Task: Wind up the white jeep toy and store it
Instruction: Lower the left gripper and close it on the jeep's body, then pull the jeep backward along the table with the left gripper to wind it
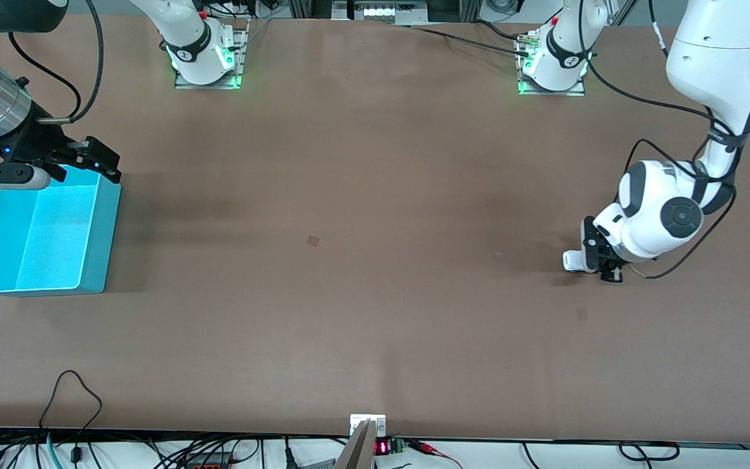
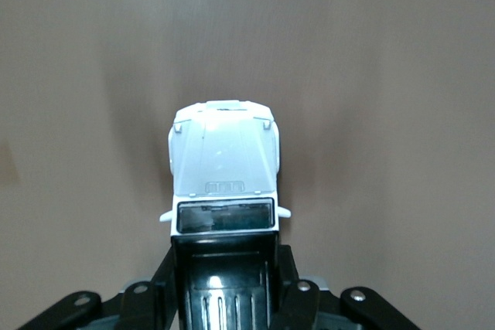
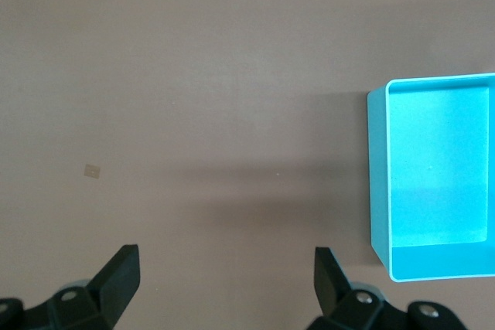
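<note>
The white jeep toy has a black roof and dark windscreen. It sits between the fingers of my left gripper, which is shut on its roof end. In the front view the left gripper is low at the table toward the left arm's end, and the jeep sticks out of it. I cannot tell if its wheels touch the table. My right gripper is open and empty beside the turquoise bin. In the right wrist view, the right gripper is over bare table beside the bin.
The turquoise bin holds nothing and stands at the right arm's end of the table. A small pale mark lies mid-table. Cables run along the table edge nearest the front camera.
</note>
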Controlling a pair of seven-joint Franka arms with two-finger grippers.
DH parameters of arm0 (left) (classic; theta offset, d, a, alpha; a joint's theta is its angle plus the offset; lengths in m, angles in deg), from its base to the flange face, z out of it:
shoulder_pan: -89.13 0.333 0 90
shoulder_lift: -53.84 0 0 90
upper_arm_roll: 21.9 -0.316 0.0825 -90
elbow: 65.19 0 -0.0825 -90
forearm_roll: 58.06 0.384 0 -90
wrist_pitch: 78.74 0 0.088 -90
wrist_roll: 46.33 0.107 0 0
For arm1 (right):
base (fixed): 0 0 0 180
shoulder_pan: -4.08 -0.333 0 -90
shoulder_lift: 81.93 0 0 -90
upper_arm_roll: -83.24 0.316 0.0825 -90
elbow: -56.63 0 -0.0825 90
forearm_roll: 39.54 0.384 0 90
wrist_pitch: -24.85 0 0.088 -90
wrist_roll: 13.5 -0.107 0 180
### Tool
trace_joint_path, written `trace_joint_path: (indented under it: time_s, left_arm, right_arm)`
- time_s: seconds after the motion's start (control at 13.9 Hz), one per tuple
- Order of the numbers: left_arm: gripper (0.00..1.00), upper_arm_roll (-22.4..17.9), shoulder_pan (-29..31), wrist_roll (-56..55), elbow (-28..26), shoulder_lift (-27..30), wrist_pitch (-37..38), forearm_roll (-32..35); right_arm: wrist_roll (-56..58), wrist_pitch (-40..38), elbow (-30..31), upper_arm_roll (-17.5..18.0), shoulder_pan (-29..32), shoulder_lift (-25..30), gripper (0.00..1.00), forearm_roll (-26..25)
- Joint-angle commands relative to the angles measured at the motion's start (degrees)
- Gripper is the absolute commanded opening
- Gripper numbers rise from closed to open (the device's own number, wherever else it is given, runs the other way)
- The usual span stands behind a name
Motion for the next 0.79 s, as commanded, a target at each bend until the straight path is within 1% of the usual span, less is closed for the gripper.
trace_joint_path:
  time_s: [0.0,0.43,0.58,0.72]
  left_arm:
    - [0.18,0.11,4.66,3.75,2.68,-4.25,0.35,1.37]
    - [0.18,0.11,12.57,9.38,3.83,-5.22,0.18,1.37]
    - [0.18,0.11,13.63,9.56,4.62,-6.44,0.0,1.37]
    - [0.18,0.11,13.81,11.57,4.79,-6.45,-0.09,1.37]
  right_arm:
    - [-0.43,-0.33,0.89,-0.07,-0.17,1.25,1.0,0.8]
    - [-0.43,-0.33,0.89,-0.07,-0.17,1.25,1.0,0.8]
    - [-0.43,-0.33,0.89,-0.07,-0.17,1.25,1.0,0.8]
    - [-0.43,-0.33,0.89,-0.07,-0.17,1.25,1.0,0.8]
